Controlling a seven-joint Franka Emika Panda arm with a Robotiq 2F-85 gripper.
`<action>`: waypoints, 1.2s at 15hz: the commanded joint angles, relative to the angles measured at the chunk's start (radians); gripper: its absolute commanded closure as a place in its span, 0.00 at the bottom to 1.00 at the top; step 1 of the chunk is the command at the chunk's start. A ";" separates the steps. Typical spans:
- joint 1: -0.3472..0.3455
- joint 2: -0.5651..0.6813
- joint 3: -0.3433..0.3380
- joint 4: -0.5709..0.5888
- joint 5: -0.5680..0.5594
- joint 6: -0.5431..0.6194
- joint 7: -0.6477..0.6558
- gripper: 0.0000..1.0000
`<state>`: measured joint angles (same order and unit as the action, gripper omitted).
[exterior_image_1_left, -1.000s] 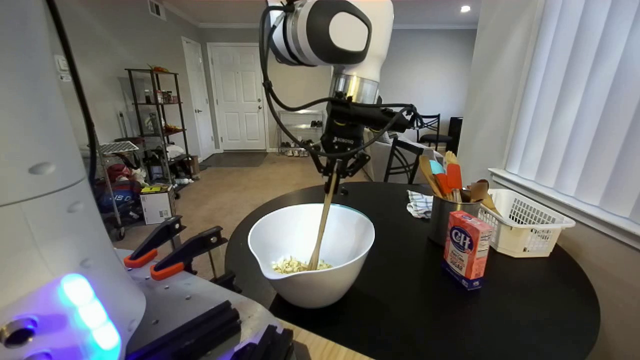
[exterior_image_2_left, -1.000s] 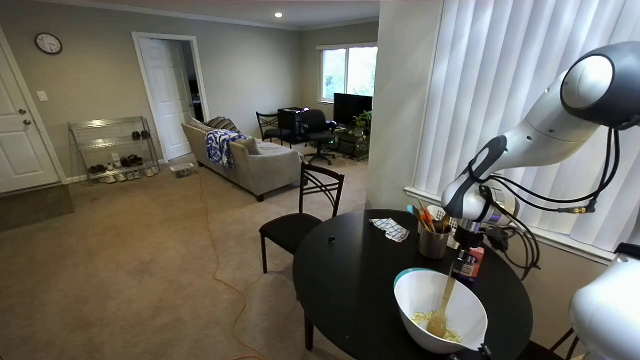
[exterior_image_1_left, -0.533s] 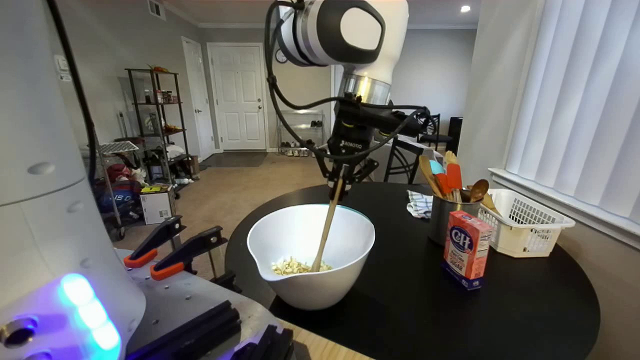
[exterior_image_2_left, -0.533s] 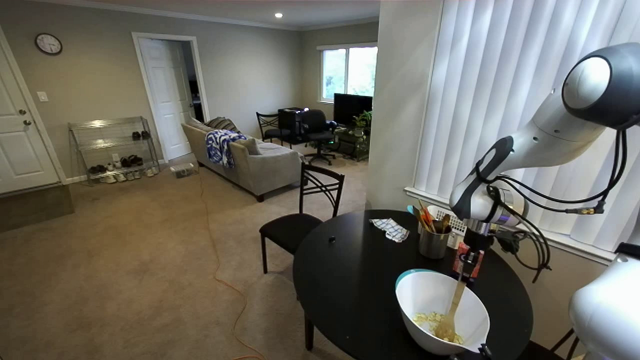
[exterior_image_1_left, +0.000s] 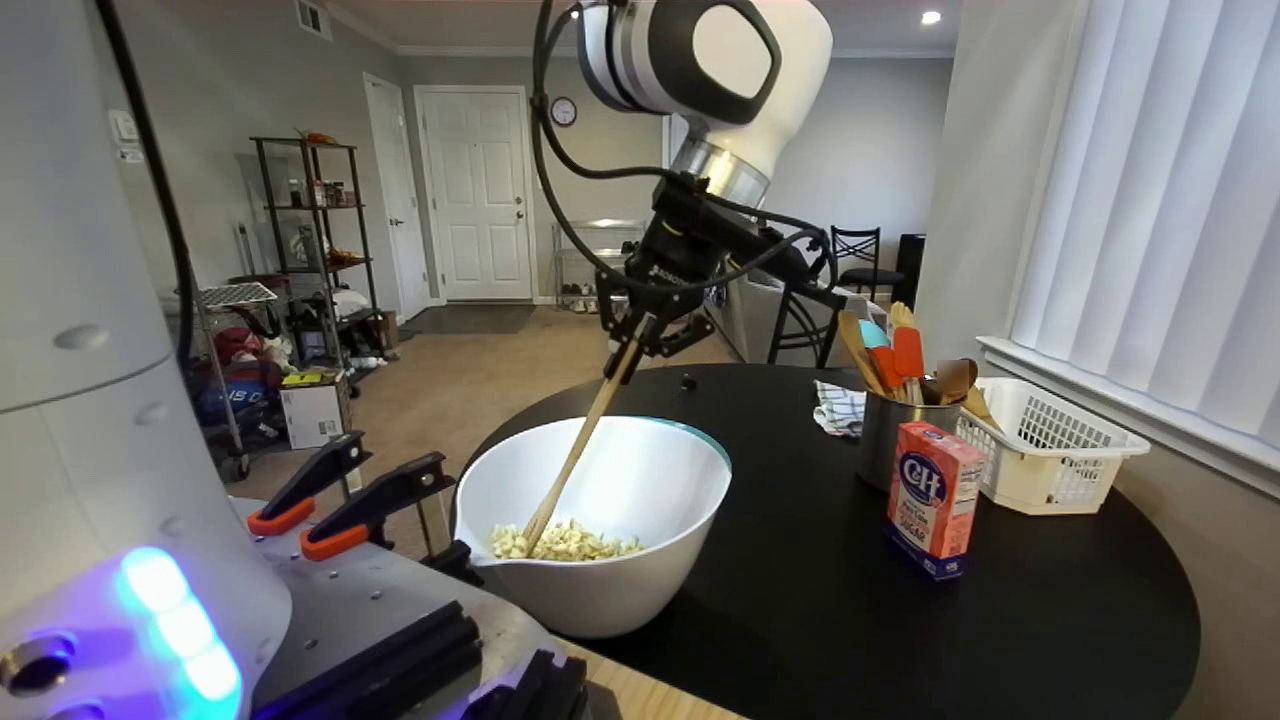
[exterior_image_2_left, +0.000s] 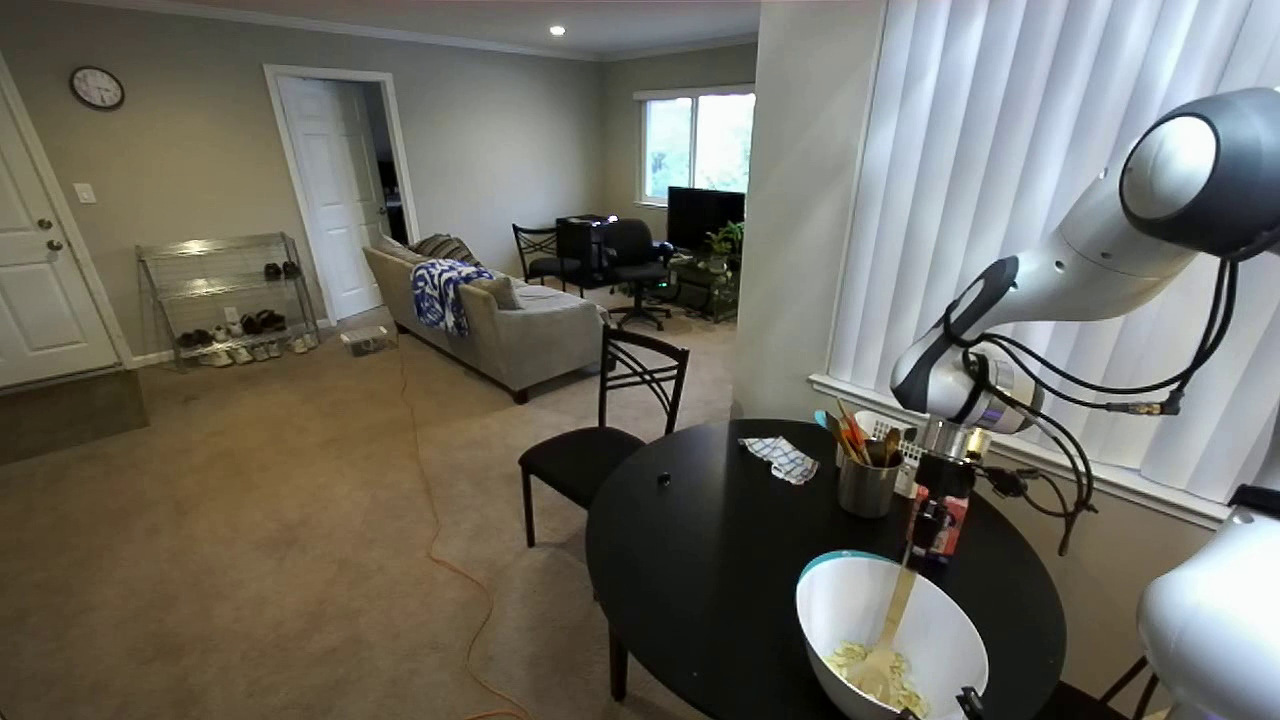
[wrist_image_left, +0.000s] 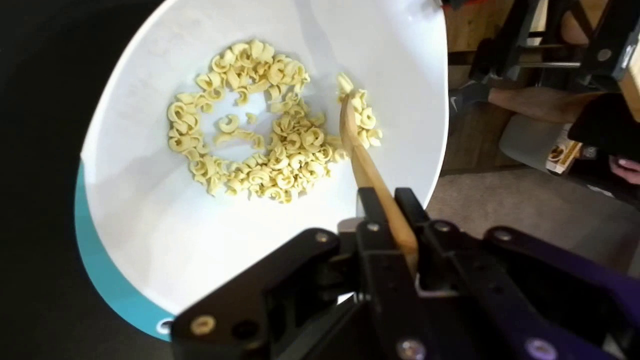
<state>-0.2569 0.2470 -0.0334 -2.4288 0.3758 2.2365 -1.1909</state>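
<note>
Wooden spoon (wrist_image_left: 376, 182): head down among the pasta (wrist_image_left: 295, 170) in the white bowl (exterior_image_1_left: 610, 598), handle leaning. We see the gripper (wrist_image_left: 388, 202) pinching the handle near its upper end — one finger on each side. In an exterior view the gripper slants down toward the side of the robot base (exterior_image_1_left: 100, 480), fingertips above the rim; the arm (exterior_image_2_left: 1100, 250) reaches over the round black table (exterior_image_1_left: 820, 620) and bends down to the wrist. We note the bowl's spout just beside a black clamp (exterior_image_1_left: 400, 490); whether they touch, we cannot tell. The bowl stands close to the table's robot-side edge. Outward, tabletop separates it from the pink sugar box (exterior_image_1_left: 930, 500) — leaving lateral room. Behind the box we locate the metal container (exterior_image_1_left: 877, 450) and, near the curved edge, the white basket (exterior_image_1_left: 1080, 475). Farther off lies the checked cloth (exterior_image_1_left: 840, 408); beyond the far edge stands a black chair (exterior_image_2_left: 580, 463).
</note>
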 joint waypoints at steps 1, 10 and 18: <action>0.003 0.012 0.006 0.027 0.056 -0.063 -0.023 0.95; 0.006 0.013 0.025 0.032 0.163 0.008 -0.068 0.95; 0.027 0.014 0.033 0.019 0.168 0.126 -0.081 0.95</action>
<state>-0.2393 0.2612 -0.0015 -2.3935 0.5220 2.3002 -1.2395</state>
